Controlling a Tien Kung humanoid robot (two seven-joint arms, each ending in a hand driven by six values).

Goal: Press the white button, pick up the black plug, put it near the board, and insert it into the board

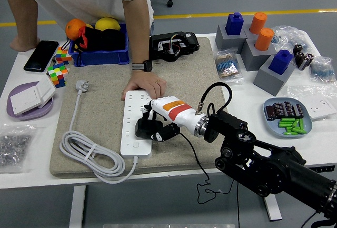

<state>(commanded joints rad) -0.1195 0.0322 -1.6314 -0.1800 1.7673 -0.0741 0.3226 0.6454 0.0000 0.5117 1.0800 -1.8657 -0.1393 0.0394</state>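
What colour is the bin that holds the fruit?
Blue; the bin shows best in the head view, far left.

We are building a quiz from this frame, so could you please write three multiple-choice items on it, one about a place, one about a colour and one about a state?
1. Where is the person's hand?
A. on the power strip's far end
B. in the blue bin
C. on the phone

2. What colour is the power strip?
A. black
B. white
C. orange

3. What is the right hand doing?
A. resting open on the mat
B. holding the black plug over the strip
C. gripping the white cable

Key: 1 A, the palm lies on the strip's far end. 2 B, its casing is white. 3 B, the fingers are closed on the black plug above the strip.
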